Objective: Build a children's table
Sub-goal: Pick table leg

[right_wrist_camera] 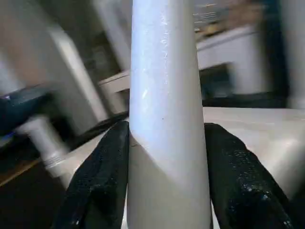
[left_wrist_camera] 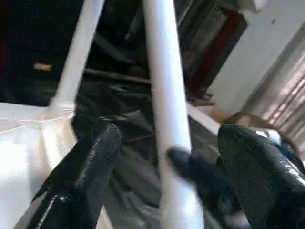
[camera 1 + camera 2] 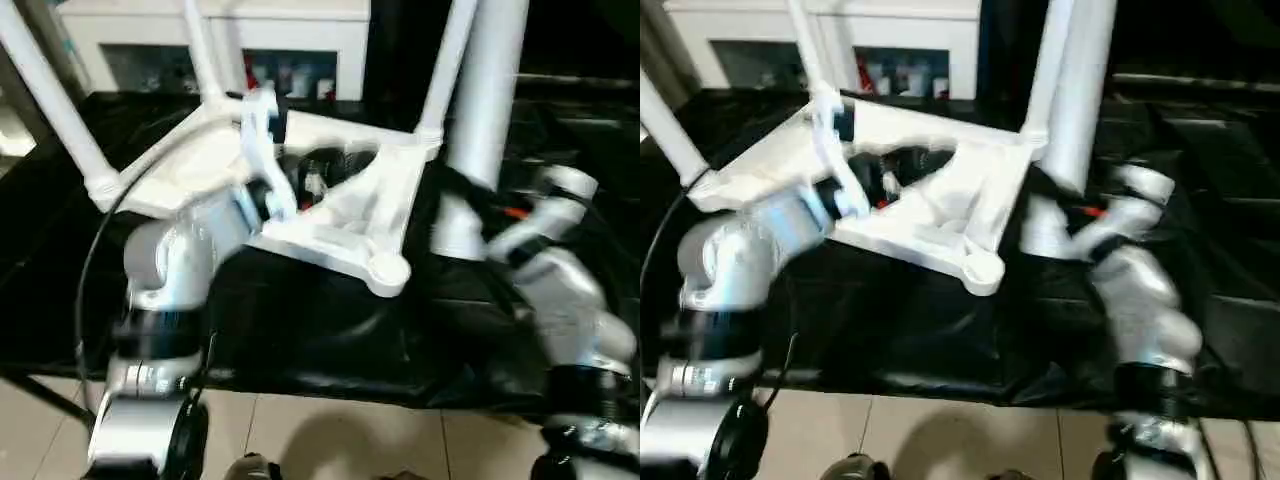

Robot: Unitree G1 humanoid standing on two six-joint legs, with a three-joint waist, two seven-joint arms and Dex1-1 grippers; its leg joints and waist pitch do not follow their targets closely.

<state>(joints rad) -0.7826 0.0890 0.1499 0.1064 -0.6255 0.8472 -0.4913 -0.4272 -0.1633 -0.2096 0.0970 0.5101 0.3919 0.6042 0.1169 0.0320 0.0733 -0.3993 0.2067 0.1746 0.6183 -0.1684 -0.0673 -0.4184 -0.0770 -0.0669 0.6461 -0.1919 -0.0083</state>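
The white tabletop (image 3: 340, 225) lies underside up on a black-covered table, with three white legs (image 3: 50, 100) standing in its corner sockets. Its near corner socket (image 3: 388, 272) is empty. A fourth leg (image 3: 488, 90) stands upright just right of the tabletop, and my right gripper (image 3: 478, 215) is shut on its lower part; both black fingers (image 1: 102, 181) press against the tube (image 1: 167, 95). My left gripper (image 3: 315, 178) hovers over the ribbed middle of the tabletop. Its fingers (image 2: 81, 176) stand wide apart, and the held leg (image 2: 167, 95) shows between them untouched.
A white glass-door cabinet (image 3: 250, 40) stands behind the table. The black cloth (image 3: 300, 330) hangs over the near table edge above a tiled floor (image 3: 330, 440). A black cable (image 3: 95, 250) loops beside my left forearm.
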